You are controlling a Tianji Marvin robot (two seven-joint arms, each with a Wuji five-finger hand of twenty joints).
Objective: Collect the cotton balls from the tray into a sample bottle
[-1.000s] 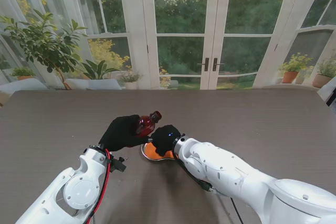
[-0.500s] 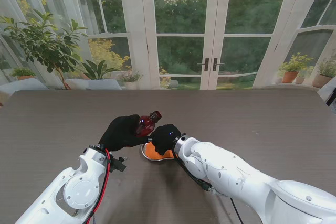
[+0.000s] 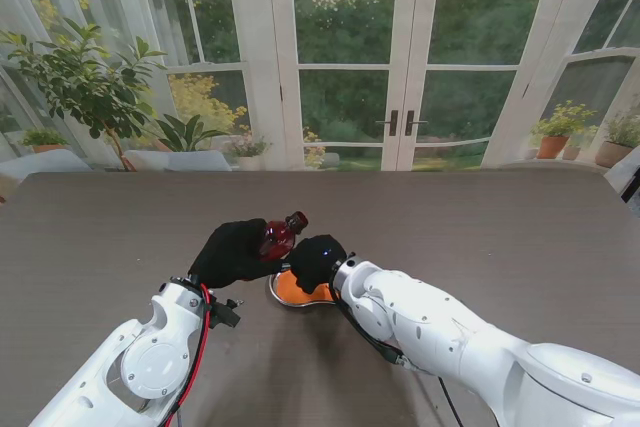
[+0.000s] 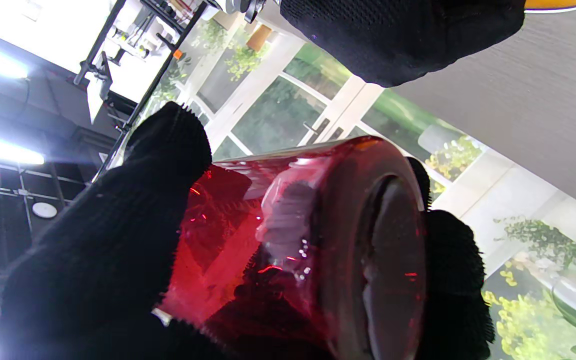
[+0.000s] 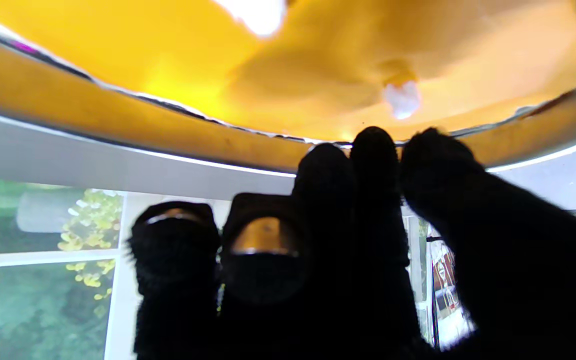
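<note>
Little has moved since the earlier frame: only the right hand has risen slightly at the orange tray. Its fingers are drawn narrow together at the tray's rim, just short of a white cotton ball lying inside. Left of it, the left hand holds the red sample bottle tilted above the table, fingers wrapped around it.
</note>
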